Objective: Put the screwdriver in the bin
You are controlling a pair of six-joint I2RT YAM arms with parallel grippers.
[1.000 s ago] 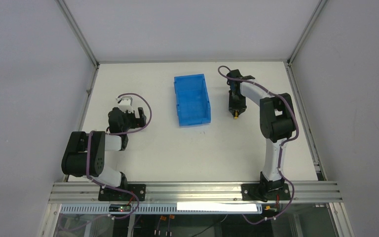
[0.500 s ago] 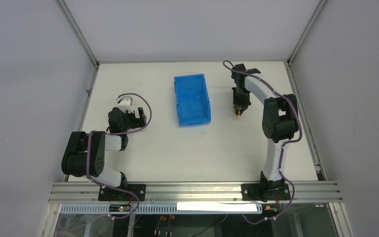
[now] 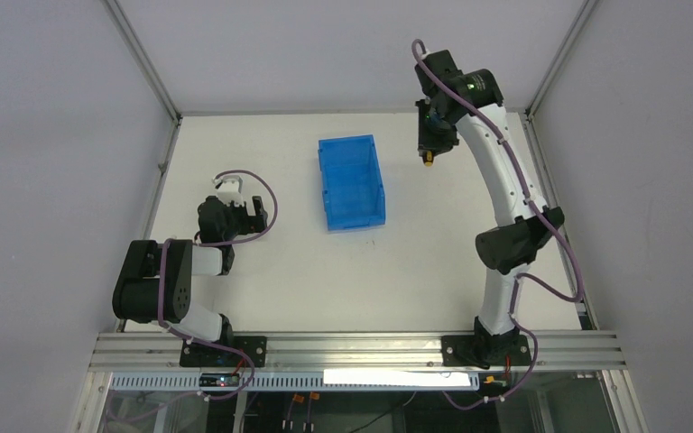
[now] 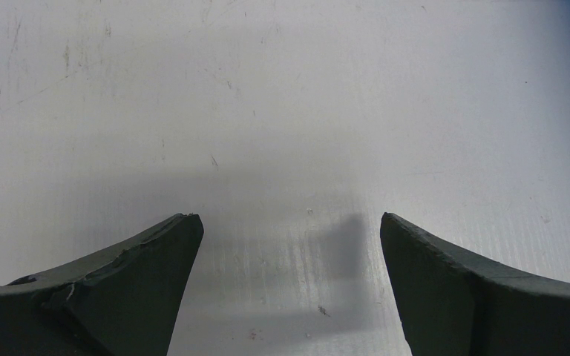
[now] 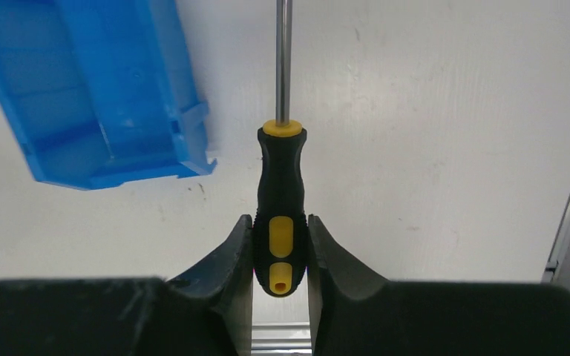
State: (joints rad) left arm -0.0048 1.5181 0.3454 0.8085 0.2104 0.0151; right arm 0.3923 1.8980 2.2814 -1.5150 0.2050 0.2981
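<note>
My right hand [image 5: 280, 226] clamps screwdriver [image 5: 281, 178] handle, high, right of bin [image 3: 327, 180]; left hand [image 4: 288, 230] wide over surface [image 4: 282, 89].

bin [image 3: 352, 183]: on table [image 3: 415, 271], far middle
screwdriver [image 3: 428, 161]: in right gripper [image 3: 429, 150], beside bin's far right corner
left gripper [image 3: 257, 218]: near left edge

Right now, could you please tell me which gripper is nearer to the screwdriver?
The right. The right gripper is shut on the screwdriver handle, right of the bin; the left gripper is open, low over the table left of the bin, far from the screwdriver.
</note>
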